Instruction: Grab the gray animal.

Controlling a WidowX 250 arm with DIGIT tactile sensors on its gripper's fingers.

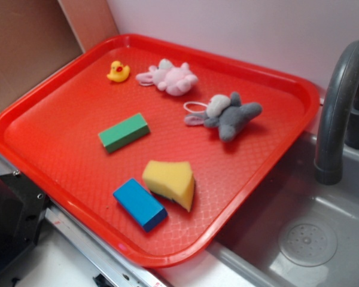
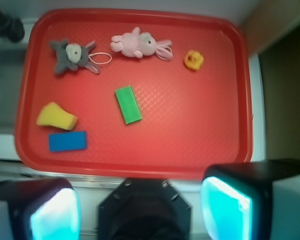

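- The gray animal [image 1: 230, 115] lies on its side toward the far right part of the red tray [image 1: 60, 113], its thin loop [image 1: 193, 106] trailing toward the pink plush animal [image 1: 170, 78].
- Our gripper [image 2: 140, 207] hangs high above the tray's near edge, jaws spread wide and holding nothing; we judge the reach has not yet begun.
- We would aim for the dark body, not the loop or ears, closing across its narrow width.
- Open room: bare tray surrounds the toy; the green block [image 1: 124, 132] and yellow sponge [image 1: 170, 182] sit well apart.
- Edges: the tray rim runs near the toy's right, with the dark faucet [image 1: 338, 107] and sink [image 1: 305, 239] beyond, so we would come down steeply.
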